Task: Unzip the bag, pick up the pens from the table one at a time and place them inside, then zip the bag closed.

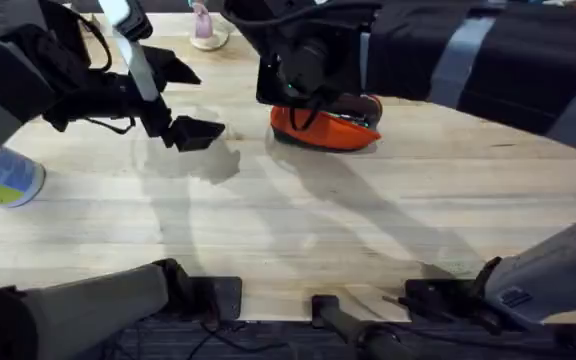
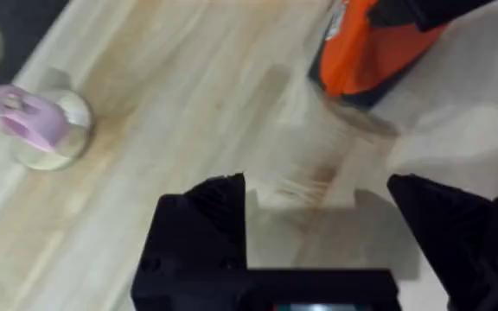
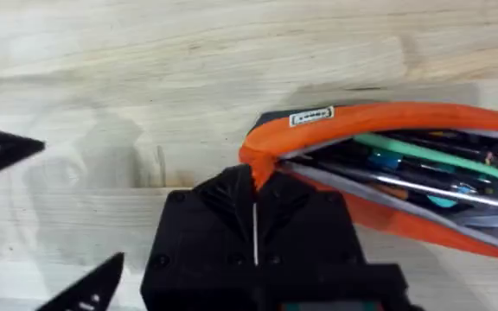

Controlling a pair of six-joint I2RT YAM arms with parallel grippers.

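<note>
A: Overhead view first; where is the bag (image 1: 333, 130)?

B: It lies on the table (image 1: 298, 230), directly under the right arm; the right pincer (image 3: 255, 192) is at its near end. From the right wrist, the two black fingers are pressed together, with only a thin line between them, and they pinch the orange tip of the bag; I think the zipper end is there, but the small pull itself I cannot make out.

A: Is the bag open?

B: Yes; beyond the right pincer the mouth gapes, and inside I see pens (image 3: 405, 168) and some teal and green things lying lengthwise.

A: And the left pincer (image 1: 193, 132)?

B: It hangs over bare table, well apart from the bag, to the side of it; its fingers stand wide, with nothing between them. In the left wrist view the wood shows in the gap, and the bag is ahead of this pincer and off to one side.

A: Anything else near it?

B: A small pink object on a round base (image 2: 46, 130) stands away from the left pincer; a blue and yellow thing (image 1: 6, 178) lies under the left arm.
</note>
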